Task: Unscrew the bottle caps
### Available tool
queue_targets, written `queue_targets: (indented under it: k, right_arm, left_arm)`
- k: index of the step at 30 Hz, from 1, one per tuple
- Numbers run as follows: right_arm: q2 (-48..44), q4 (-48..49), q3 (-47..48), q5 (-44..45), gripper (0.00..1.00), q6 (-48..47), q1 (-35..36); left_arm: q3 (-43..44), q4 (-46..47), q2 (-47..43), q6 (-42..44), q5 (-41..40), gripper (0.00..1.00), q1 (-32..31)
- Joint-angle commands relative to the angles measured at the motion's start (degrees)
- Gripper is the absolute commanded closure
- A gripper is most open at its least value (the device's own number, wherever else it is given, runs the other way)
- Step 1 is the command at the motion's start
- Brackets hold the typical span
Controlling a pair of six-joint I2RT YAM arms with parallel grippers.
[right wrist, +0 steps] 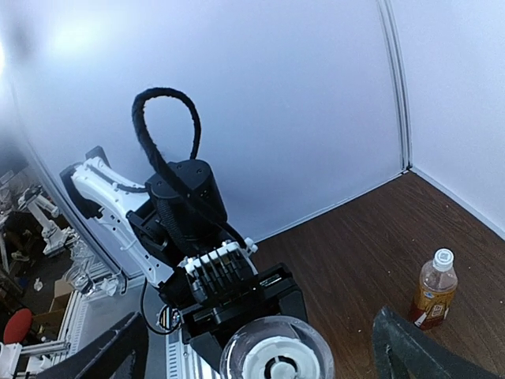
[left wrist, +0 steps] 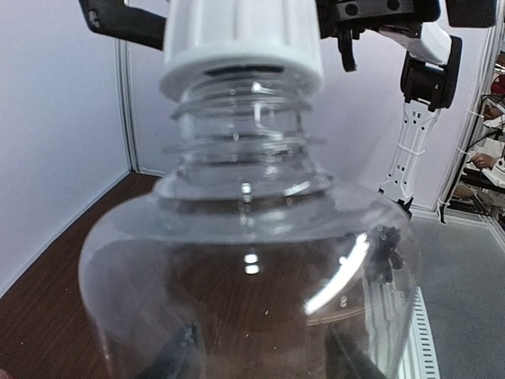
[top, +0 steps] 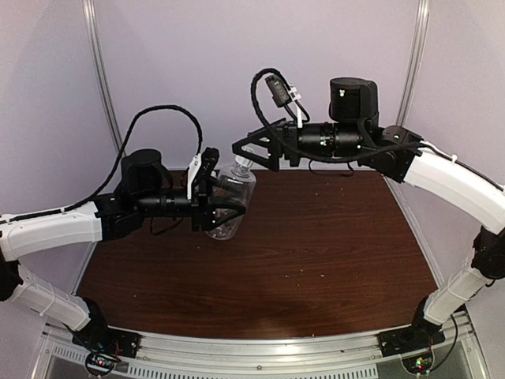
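Cap position: small round white plastic screw cap (right wrist: 278, 365), upright on clear colourless plastic bottle (top: 237, 185) at frame centre-left, lies between spread fingers of right gripper (right wrist: 260, 349); left gripper (top: 229, 207) clamps bottle body.

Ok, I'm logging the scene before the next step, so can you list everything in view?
clear bottle: one, colourless, held by the left jaws.
amber bottle: one, amber-brown liquid with a red and white label, standing on the table near the wall; seen only from the right wrist.
caps: two, white, one on the clear bottle's neck, the other on the amber bottle.
table: one, dark brown wood grain, under both arms.
left arm: one, white and black, jaws shut on the clear bottle.
right arm: one, white and black, jaws open either side of the clear bottle's cap.
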Motion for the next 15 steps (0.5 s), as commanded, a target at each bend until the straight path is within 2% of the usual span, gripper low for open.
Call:
queue_targets:
  k: [1,5,15]
  right_arm:
    - [-0.6,0.0,-0.4,15.3,0.01,6.6,2.5]
    - [0.1,-1.3,-0.5,20.2,0.04,8.8,3.3]
    - [1.2,-0.1,-1.2,18.3,0.23,9.6,4.3]
  left_arm:
    - [1.8,1.4,-1.3,0.9,-2.5,0.75,0.1]
    - [1.7,1.2,-1.6,1.0,-3.5,0.75,0.1]
    - [1.5,0.8,-2.2,1.2,-5.7,0.75,0.0]
